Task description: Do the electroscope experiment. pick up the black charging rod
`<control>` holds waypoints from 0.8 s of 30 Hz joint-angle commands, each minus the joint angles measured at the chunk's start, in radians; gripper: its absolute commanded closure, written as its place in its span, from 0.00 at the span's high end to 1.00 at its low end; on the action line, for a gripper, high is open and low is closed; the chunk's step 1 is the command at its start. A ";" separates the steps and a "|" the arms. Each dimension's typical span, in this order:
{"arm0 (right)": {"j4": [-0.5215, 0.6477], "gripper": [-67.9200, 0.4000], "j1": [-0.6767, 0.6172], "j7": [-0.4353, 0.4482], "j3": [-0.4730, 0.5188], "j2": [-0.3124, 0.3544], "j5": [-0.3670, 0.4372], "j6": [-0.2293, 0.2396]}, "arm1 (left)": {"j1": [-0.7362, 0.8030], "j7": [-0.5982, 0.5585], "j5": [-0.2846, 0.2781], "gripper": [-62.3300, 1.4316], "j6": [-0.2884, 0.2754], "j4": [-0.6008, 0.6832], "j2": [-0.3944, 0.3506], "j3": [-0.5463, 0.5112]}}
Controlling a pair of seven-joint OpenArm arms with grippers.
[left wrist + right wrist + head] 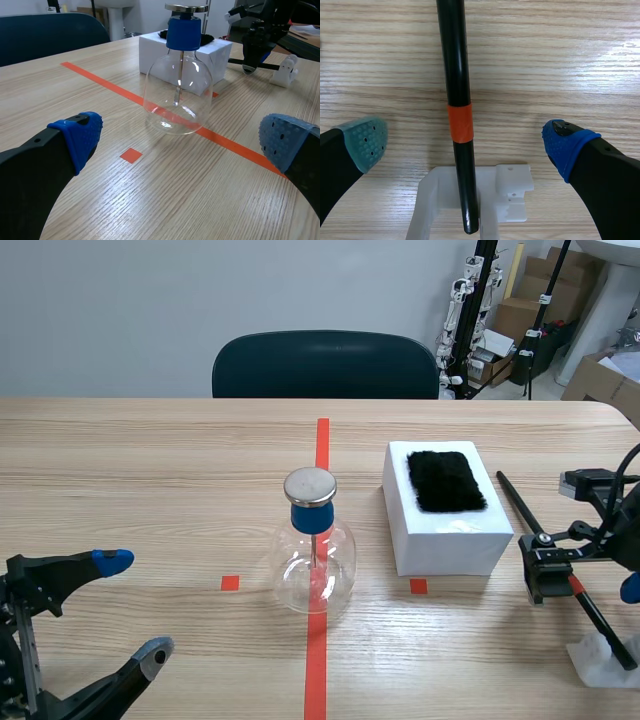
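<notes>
In the scene view I see the left hand (135,608) low over the surface (150,470), fingers spread, and the black charging rod (515,498) lying aslant beside the white box (445,540), its near end in a white stand (600,660). From the left wrist, that hand (182,140) stands wide apart with the glass flask (177,95) ahead. From the right wrist, the right hand (465,144) is apart, straddling the black charging rod (455,65) at its orange band (459,123), neither pad touching it.

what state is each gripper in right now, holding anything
Left gripper: open, empty.
Right gripper: open, either side of the black charging rod, not gripping it.
</notes>
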 commanded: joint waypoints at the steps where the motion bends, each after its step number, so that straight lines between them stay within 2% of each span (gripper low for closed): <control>1: 0.003 0.94 0.025 0.000 0.005 0.014 0.009 0.000 | -0.011 -0.013 -0.008 1.00 0.002 0.013 0.000 -0.004; 19: 0.002 0.94 0.028 0.010 -0.017 0.023 0.087 0.000 | -0.011 -0.013 -0.008 1.00 0.002 0.013 0.000 -0.004; 24: 0.002 0.94 0.028 0.015 -0.017 0.023 0.087 0.000 | -0.011 -0.013 -0.008 1.00 0.002 0.013 0.000 -0.004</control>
